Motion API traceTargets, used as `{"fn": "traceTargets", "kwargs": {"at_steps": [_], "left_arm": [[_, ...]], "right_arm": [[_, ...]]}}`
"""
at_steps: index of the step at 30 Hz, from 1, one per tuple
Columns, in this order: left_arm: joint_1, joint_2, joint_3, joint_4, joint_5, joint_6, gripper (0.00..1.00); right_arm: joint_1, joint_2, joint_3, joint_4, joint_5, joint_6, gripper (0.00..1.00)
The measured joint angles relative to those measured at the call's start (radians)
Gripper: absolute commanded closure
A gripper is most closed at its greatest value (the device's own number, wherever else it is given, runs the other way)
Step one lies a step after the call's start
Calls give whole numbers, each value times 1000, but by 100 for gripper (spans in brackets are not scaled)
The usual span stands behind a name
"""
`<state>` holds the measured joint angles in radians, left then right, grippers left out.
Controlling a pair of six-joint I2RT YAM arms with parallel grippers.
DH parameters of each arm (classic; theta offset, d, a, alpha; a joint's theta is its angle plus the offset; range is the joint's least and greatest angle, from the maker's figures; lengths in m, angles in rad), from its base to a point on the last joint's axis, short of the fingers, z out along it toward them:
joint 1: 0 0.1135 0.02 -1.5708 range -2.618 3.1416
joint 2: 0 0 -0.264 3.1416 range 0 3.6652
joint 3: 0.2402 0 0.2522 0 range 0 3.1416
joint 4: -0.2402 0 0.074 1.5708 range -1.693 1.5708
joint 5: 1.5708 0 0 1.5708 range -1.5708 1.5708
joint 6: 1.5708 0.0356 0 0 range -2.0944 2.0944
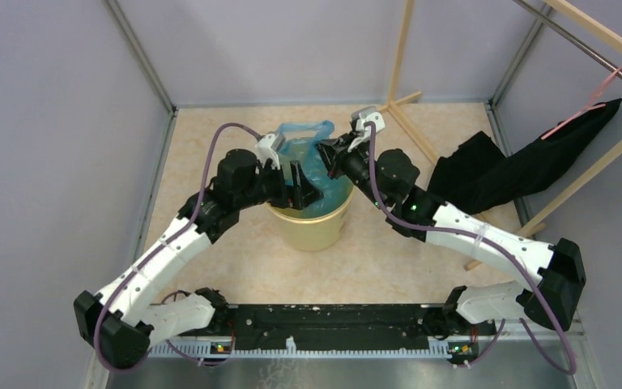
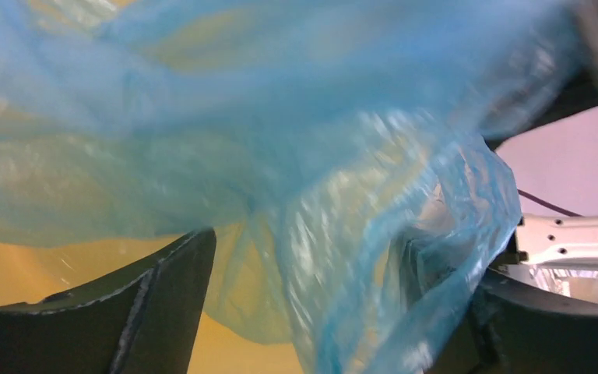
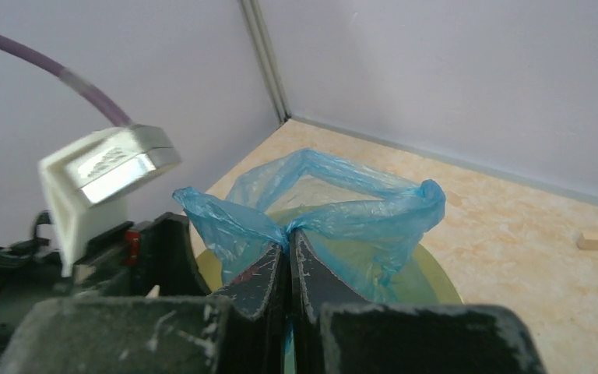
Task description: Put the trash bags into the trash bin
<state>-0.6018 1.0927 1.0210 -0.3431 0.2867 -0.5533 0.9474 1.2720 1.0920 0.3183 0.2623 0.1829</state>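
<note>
Beige marbled counter (image 1: 389, 259) fills the walled cell. Off to the right stands a pale wooden frame (image 1: 401, 57), with one black cloth (image 1: 502, 174) slumped against it, well apart from the action. Centre stage is one pale-yellow bin (image 1: 312, 231), upright, with both arms reaching over it from either side. One light-blue bag (image 1: 334, 188) sits partly down in the bin's mouth. Its upper part is bunched above the far rim, a handle loop sticking up. Two grippers are at it. The right gripper (image 3: 288, 249) is clenched on a fold of the bag's top edge, fingers pressed flat together with film pinched between them. The left gripper (image 1: 302, 191) hangs over the bin's mouth, released, jaws spread wide with loose blue film draped between them. That film fills the left wrist view, with yellow bin wall showing behind it. Only the two arms crowd the bin's opening.
</note>
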Motion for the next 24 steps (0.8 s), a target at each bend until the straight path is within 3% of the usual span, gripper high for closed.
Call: {"fn": "traceTargets", "kwargs": {"at_steps": [9, 13, 20, 24], "left_arm": [[0, -205, 156, -218, 85, 143, 1], [0, -222, 277, -257, 5, 151, 11], [0, -93, 323, -204, -15, 122, 28], [0, 13, 315, -180, 13, 111, 33]], "right_arm": [[-28, 1, 2, -16, -56, 33, 100], [-32, 12, 4, -37, -89, 58, 100], [-32, 16, 4, -52, -138, 89, 100], [-37, 14, 4, -53, -150, 102, 100]]}}
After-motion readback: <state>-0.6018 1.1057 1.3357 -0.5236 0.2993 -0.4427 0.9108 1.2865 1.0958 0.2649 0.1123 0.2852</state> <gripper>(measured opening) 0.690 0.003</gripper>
